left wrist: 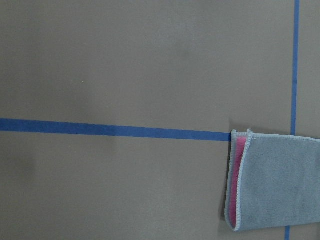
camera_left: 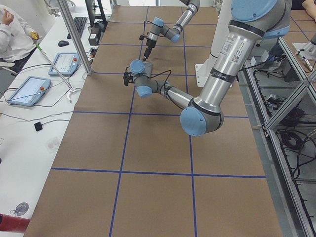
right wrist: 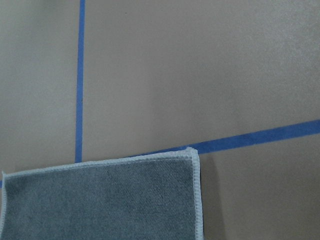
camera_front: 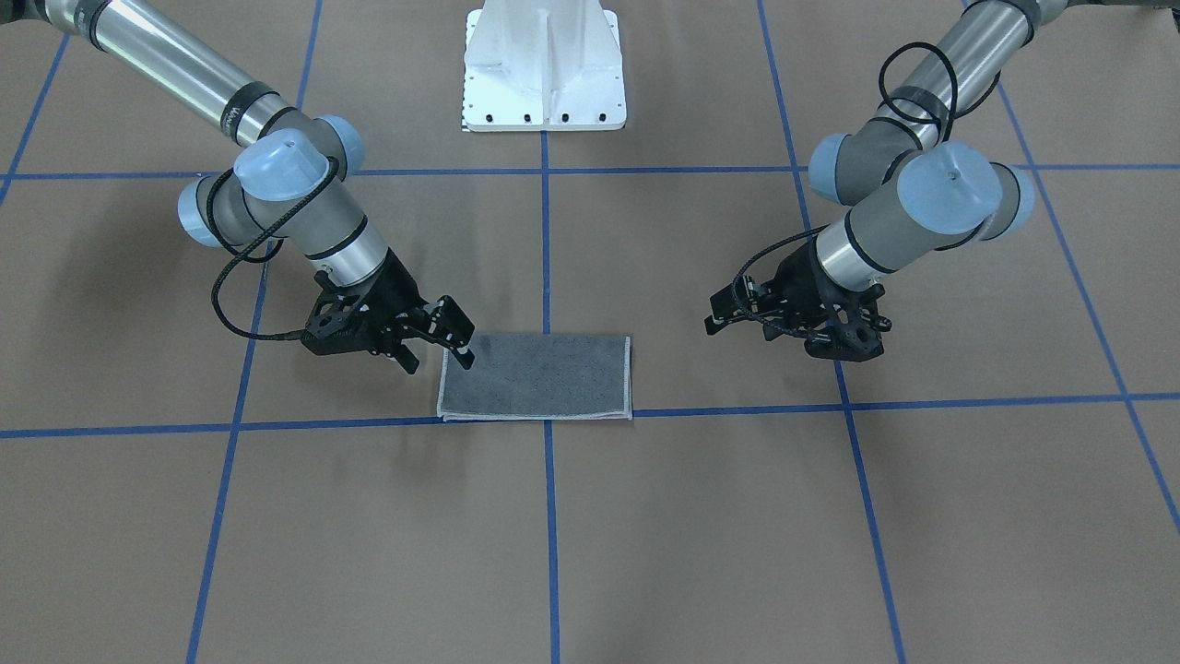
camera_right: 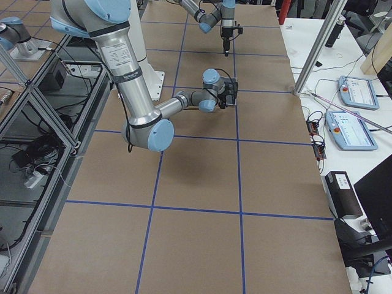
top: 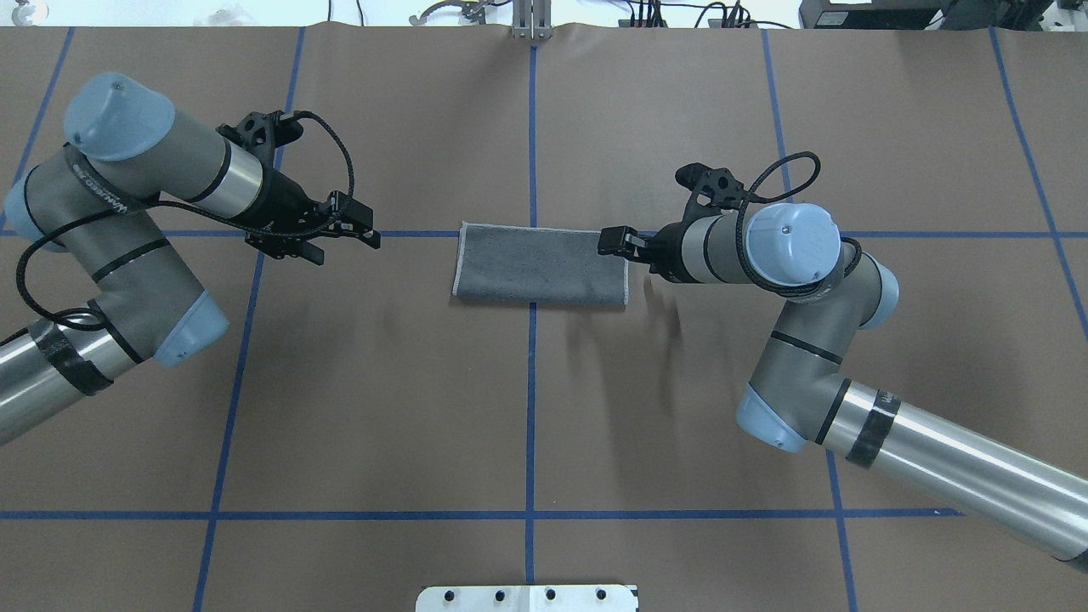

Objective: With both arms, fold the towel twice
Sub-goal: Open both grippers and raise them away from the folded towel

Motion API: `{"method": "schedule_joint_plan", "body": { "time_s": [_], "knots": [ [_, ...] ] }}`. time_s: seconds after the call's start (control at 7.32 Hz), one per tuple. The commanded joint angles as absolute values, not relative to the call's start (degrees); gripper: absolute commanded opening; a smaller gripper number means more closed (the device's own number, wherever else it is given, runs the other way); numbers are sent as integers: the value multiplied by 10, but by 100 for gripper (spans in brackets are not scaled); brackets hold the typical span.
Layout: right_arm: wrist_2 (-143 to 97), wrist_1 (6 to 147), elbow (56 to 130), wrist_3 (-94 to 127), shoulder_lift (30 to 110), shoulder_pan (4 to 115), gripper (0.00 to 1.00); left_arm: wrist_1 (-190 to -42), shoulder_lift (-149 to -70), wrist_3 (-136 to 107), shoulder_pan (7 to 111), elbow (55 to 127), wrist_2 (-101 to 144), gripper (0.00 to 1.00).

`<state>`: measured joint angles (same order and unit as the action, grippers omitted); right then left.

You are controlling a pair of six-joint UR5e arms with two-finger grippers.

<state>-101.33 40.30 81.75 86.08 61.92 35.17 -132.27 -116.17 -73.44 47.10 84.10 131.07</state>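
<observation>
The towel (camera_front: 539, 373) lies flat near the table's middle, folded into a rectangle with its dark grey face up (top: 540, 263). A strip of pink shows between the layers at its end in the left wrist view (left wrist: 238, 175). My right gripper (camera_front: 441, 360) hovers at one short end of the towel, open, with one fingertip (camera_front: 464, 358) over the corner and nothing held. My left gripper (top: 372, 234) hangs open a short way off the other end, apart from the cloth. The right wrist view shows the towel's corner (right wrist: 100, 200) lying undisturbed.
Blue tape lines (top: 531, 408) grid the brown table. The white bolted pedestal (camera_front: 544, 74) stands at the robot's side. Beyond the far edge, a bench holds tablets (camera_left: 27, 90), cables and a post (camera_left: 74, 39); a person's sleeve (camera_left: 12, 37) shows there.
</observation>
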Motion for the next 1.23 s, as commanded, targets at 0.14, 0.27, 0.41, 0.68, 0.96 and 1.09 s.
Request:
{"method": "schedule_joint_plan", "body": {
  "time_s": [0.14, 0.27, 0.41, 0.68, 0.96, 1.09],
  "knots": [
    [-1133, 453, 820, 848, 616, 428, 93, -1323, -1205, -738, 466, 804, 1309, 100],
    [-1164, 470, 823, 793, 622, 455, 94, -1325, -1232, -737, 466, 778, 1309, 99],
    [-1188, 488, 828, 749, 636, 483, 95, -1326, -1257, -737, 466, 752, 1309, 99],
    [-1201, 517, 835, 646, 667, 524, 97, -1347, -1289, -737, 464, 707, 1309, 99],
    [-1210, 574, 862, 564, 693, 551, 98, -1368, -1295, -739, 463, 688, 1309, 99],
    [-1209, 633, 900, 527, 709, 555, 98, -1368, -1296, -739, 458, 688, 1308, 99]
  ]
}}
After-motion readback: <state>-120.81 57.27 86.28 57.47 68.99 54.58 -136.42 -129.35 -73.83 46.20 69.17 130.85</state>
